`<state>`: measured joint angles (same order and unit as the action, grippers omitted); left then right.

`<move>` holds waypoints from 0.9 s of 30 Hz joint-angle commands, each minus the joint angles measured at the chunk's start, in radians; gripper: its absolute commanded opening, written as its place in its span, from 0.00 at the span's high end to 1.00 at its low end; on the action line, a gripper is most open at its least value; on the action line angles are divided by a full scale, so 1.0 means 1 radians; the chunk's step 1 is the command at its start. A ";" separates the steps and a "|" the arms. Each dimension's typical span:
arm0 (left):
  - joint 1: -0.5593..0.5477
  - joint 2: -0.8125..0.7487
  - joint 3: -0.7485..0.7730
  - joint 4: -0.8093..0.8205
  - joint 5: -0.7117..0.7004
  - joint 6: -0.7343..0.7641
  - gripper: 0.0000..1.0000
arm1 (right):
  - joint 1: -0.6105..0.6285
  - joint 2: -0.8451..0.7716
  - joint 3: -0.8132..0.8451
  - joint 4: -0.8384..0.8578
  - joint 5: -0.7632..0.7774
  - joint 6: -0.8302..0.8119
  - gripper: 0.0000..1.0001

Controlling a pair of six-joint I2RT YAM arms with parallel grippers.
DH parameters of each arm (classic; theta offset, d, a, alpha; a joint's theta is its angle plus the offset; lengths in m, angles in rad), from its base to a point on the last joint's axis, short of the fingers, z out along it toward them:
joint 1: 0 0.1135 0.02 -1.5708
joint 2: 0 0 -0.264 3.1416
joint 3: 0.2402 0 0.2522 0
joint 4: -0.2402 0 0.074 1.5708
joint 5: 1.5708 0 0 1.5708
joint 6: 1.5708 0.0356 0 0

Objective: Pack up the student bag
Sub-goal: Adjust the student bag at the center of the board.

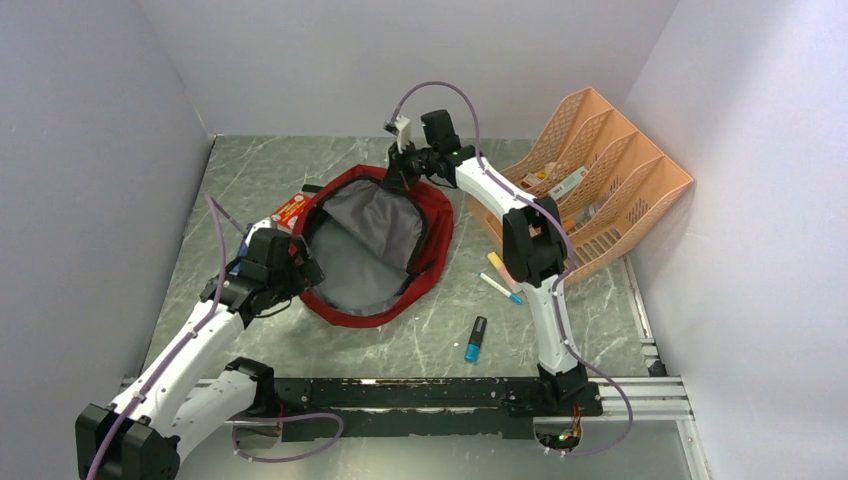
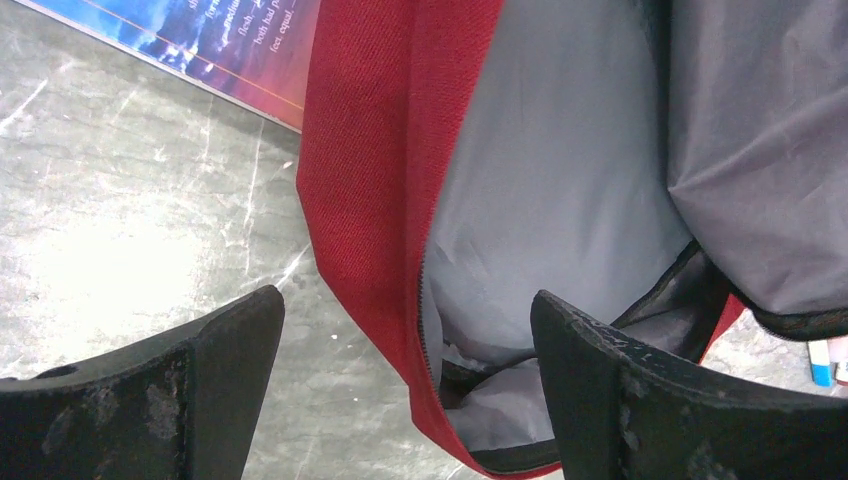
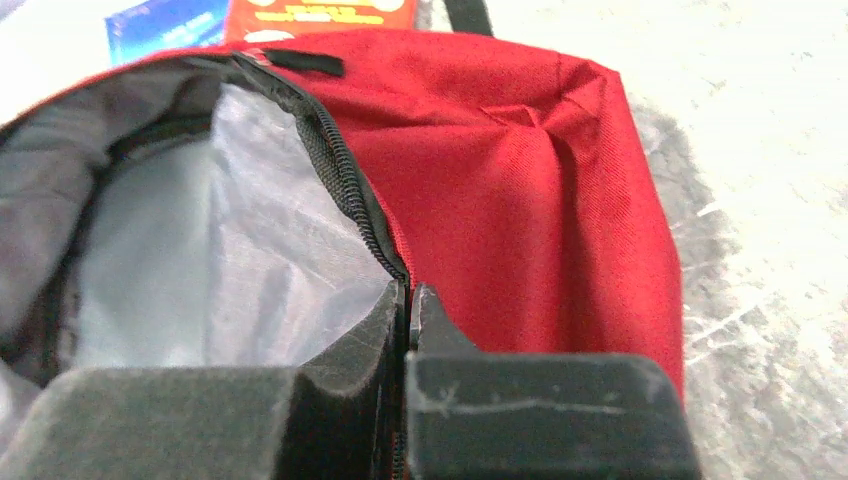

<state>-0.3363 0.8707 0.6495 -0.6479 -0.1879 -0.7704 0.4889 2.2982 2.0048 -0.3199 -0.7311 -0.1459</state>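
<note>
While the student bag lies unzipped at the middle of the grey marble surface, its grey lining exposed, its far rim is pinched at the zipper edge between the closed fingers of the right tool. The left tool is held wide open and empty at the bag's near-left rim, the red edge and lining being seen between its fingers.
</note>
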 commanded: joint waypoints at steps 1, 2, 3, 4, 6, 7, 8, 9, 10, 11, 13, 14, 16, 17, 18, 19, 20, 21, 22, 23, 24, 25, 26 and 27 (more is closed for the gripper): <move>0.010 0.000 -0.019 0.054 0.038 0.008 0.03 | -0.058 0.045 0.012 0.079 -0.006 -0.076 0.95; 0.009 -0.002 -0.020 0.055 0.040 0.008 0.03 | -0.068 0.049 0.007 0.089 0.007 -0.073 0.86; 0.010 -0.003 -0.021 0.054 0.041 0.009 0.03 | -0.077 0.054 0.008 0.085 0.030 -0.072 0.79; 0.010 -0.006 -0.022 0.056 0.039 0.011 0.03 | -0.082 0.054 0.010 0.077 0.046 -0.076 0.74; 0.010 -0.011 -0.026 0.058 0.040 0.013 0.03 | -0.082 0.031 -0.012 0.086 0.078 -0.076 0.68; 0.010 -0.012 -0.030 0.062 0.043 0.015 0.03 | -0.082 0.010 -0.033 0.104 0.097 -0.061 0.67; 0.010 -0.013 -0.033 0.068 0.045 0.017 0.03 | -0.082 -0.016 -0.055 0.126 0.119 -0.039 0.67; 0.010 -0.009 -0.034 0.074 0.046 0.019 0.03 | -0.081 -0.041 -0.080 0.147 0.149 -0.016 0.66; 0.010 -0.004 -0.034 0.077 0.049 0.022 0.03 | -0.081 -0.072 -0.105 0.170 0.184 0.004 0.66; 0.010 0.002 -0.031 0.077 0.049 0.024 0.03 | -0.081 -0.105 -0.133 0.191 0.229 0.033 0.65; 0.010 0.016 -0.021 0.069 0.045 0.030 0.03 | -0.082 -0.175 -0.190 0.239 0.308 0.109 0.64; 0.010 0.018 -0.015 0.066 0.042 0.033 0.03 | -0.082 -0.210 -0.233 0.265 0.340 0.159 0.64; 0.010 0.016 -0.010 0.067 0.032 0.036 0.03 | -0.081 -0.291 -0.316 0.331 0.375 0.276 0.64; 0.010 0.014 -0.008 0.071 0.026 0.036 0.03 | -0.081 -0.332 -0.368 0.372 0.377 0.330 0.64; 0.010 0.013 -0.008 0.076 0.026 0.036 0.03 | -0.080 -0.376 -0.418 0.410 0.371 0.374 0.64; 0.010 0.014 -0.006 0.080 0.025 0.034 0.03 | -0.079 -0.413 -0.473 0.441 0.373 0.422 0.64; 0.010 0.016 -0.004 0.083 0.027 0.034 0.03 | -0.077 -0.453 -0.522 0.467 0.375 0.466 0.65; 0.010 0.021 0.000 0.086 0.033 0.035 0.03 | -0.076 -0.485 -0.563 0.483 0.370 0.506 0.66; 0.010 0.027 0.007 0.088 0.038 0.038 0.03 | -0.073 -0.520 -0.597 0.482 0.368 0.551 0.66; 0.010 0.034 0.012 0.087 0.041 0.039 0.03 | -0.071 -0.545 -0.624 0.470 0.364 0.585 0.67; 0.010 0.041 0.016 0.087 0.042 0.042 0.03 | -0.065 -0.564 -0.650 0.459 0.334 0.624 0.67; 0.010 0.046 0.018 0.087 0.041 0.045 0.03 | -0.056 -0.576 -0.673 0.449 0.291 0.643 0.67; 0.010 0.052 0.018 0.088 0.038 0.047 0.03 | -0.042 -0.586 -0.689 0.431 0.253 0.649 0.67; 0.010 0.056 0.018 0.088 0.034 0.047 0.03 | -0.022 -0.595 -0.704 0.403 0.238 0.645 0.67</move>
<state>-0.3363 0.9123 0.6312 -0.5941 -0.1631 -0.7406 0.4175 1.7214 1.3708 0.1101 -0.4088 0.3706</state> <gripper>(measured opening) 0.971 0.332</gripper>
